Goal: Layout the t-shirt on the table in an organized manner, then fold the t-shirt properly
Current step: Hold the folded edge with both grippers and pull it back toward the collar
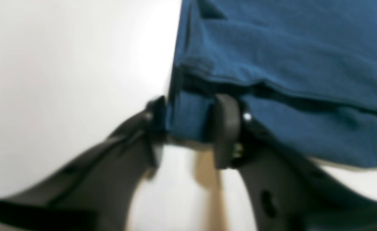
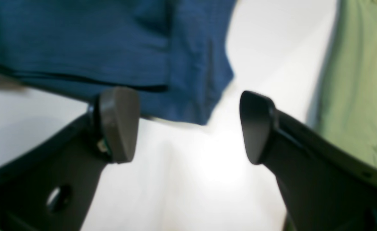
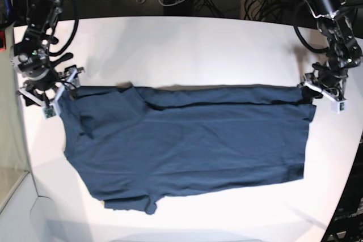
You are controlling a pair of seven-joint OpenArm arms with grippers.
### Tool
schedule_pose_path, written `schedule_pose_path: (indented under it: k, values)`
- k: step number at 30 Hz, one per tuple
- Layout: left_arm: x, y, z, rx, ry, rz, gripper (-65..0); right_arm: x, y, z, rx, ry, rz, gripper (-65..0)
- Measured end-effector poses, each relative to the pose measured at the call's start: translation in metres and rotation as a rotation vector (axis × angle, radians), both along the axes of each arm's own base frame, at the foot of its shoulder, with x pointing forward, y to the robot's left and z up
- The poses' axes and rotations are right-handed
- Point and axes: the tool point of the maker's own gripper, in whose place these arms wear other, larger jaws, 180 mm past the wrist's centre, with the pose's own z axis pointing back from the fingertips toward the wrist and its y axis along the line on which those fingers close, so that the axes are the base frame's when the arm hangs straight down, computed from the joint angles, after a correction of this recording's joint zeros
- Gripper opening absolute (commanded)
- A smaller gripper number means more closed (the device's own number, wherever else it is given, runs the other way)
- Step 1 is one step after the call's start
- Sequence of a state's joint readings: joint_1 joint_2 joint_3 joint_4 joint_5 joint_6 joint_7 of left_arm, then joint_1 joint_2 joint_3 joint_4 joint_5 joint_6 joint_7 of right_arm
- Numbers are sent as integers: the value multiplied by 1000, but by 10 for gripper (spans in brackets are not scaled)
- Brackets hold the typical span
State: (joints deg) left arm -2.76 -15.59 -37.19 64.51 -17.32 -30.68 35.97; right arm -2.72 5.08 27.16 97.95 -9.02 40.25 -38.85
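Both wrist pictures are blurry. In the left wrist view, the t-shirt point(image 1: 288, 64) runs off the top and right edges, so only one corner part shows. The left gripper point(image 1: 188, 128) has cloth between its fingers, but the blur hides how tightly it squeezes. A tan streak below the cloth is too smeared to tell what it is.

In the right wrist view, a green thing point(image 2: 358, 89) is cut off by the right edge, and it is too fuzzy to name.

In the base view, the table point(image 3: 187, 43) is cut off at the sides and bottom. The right gripper point(image 3: 57, 92) looks small there, but its fingers can be seen.
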Motion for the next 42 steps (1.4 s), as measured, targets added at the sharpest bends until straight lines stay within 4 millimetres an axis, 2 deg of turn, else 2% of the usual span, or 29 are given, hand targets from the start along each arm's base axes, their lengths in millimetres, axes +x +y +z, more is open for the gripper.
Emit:
schedule_pose_path:
  k: [2,3,5,11,17,21,26,28,31,38,42]
  values:
    - [-1,4,-2,-7,2,10,-621,-2,-6,0,-9,5,-14,-165]
    - [-2,5,-3,-10,5,11,-650,-3,-8,0,-12,9,-14,-165]
    - [-2,5,-4,-18,3,16,-635,-2,-6,-3,-3,11,-12,-165]
    - [-1,4,-3,-16,2,14,-649,-9,-4,-29,39,76,-17,-165]
    - [-1,4,-3,-17,2,13,-649,13,-4,-36,86,76,-22,-165]
    - [-1,4,-3,-16,2,13,-649,12,-13,-48,88,121,-35,-166]
    - [-2,4,-4,-17,3,13,-649,15,-18,-48,87,118,-38,-173]
    - [-2,4,-4,-17,3,14,-649,17,-15,-51,108,101,-31,-210]
    - [-1,8,-3,-11,7,7,-649,17,-10,-57,143,80,-25,-319]
    - [-4,9,-2,1,23,-3,-649,12,-8,-60,147,78,-17,-650]
    - [-19,10,1,51,86,-39,-649,-12,-11,-56,84,101,-4,-650]
